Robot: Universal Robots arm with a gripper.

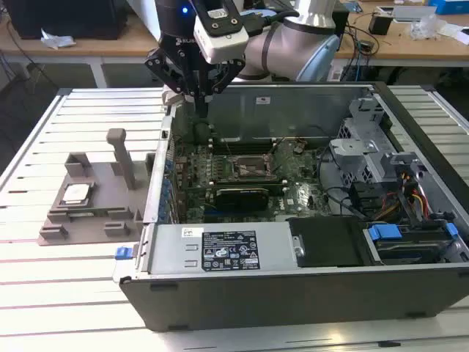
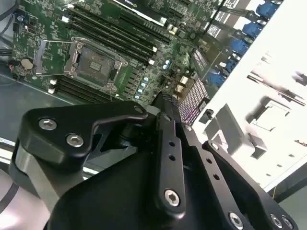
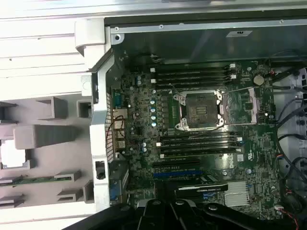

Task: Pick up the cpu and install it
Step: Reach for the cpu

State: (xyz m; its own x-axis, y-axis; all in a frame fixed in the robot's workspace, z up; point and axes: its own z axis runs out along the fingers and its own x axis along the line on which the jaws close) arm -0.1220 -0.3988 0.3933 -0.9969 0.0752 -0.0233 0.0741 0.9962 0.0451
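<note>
The gripper (image 1: 200,110) hangs over the case (image 1: 293,293) with fingers (image 2: 168,143) pressed together and empty, since the cpu (image 1: 75,194) sits in its tray (image 1: 88,167) beside the case.

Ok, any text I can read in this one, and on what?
No text is legible.
Power supply label: print too small to read.
White sticker beside it: too small.
Sticker on case wall: too small.
Motherboard markings: too small.
</note>
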